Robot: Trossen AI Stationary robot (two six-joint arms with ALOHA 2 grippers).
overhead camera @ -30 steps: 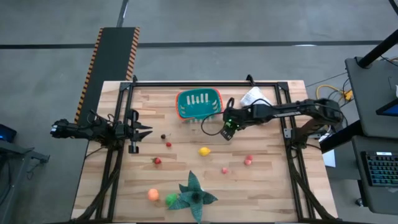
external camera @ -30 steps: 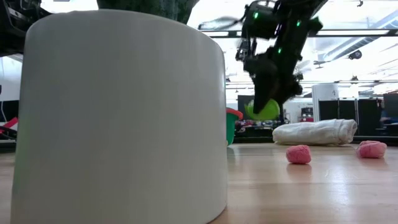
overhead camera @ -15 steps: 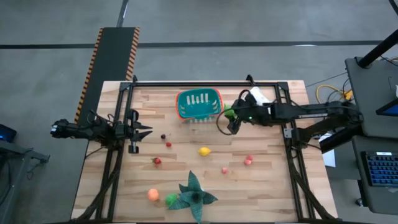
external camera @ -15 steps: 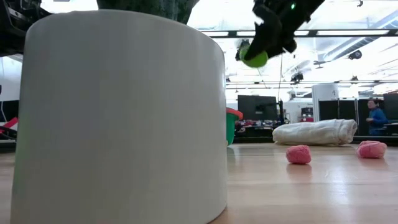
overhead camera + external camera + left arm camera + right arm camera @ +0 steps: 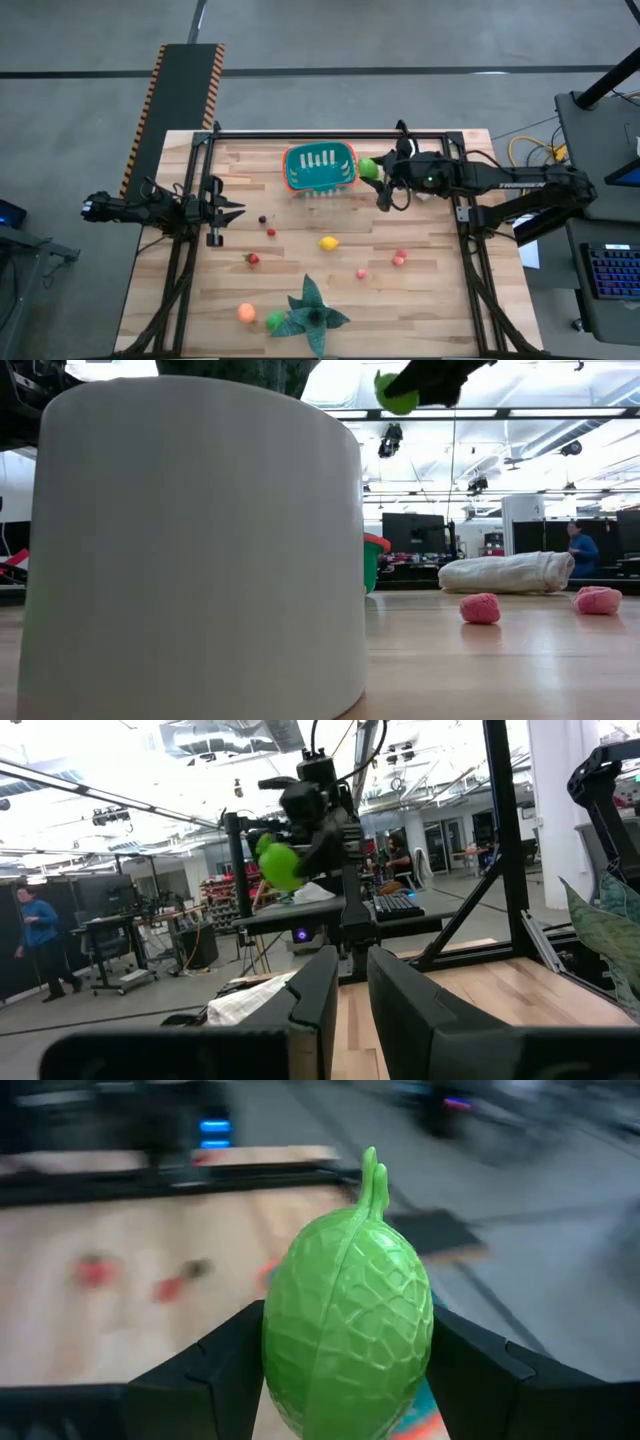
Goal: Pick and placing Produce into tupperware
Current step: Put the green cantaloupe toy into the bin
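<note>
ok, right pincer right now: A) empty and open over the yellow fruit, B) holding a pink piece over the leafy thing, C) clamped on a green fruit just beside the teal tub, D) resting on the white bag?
C: the right pincer grips a green fruit between its fingers, raised next to the right end of the teal tub.

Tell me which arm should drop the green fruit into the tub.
The right. Its gripper is shut on the green fruit, raised just beside the teal tub. The left gripper waits shut and empty by the table's left edge.
</note>
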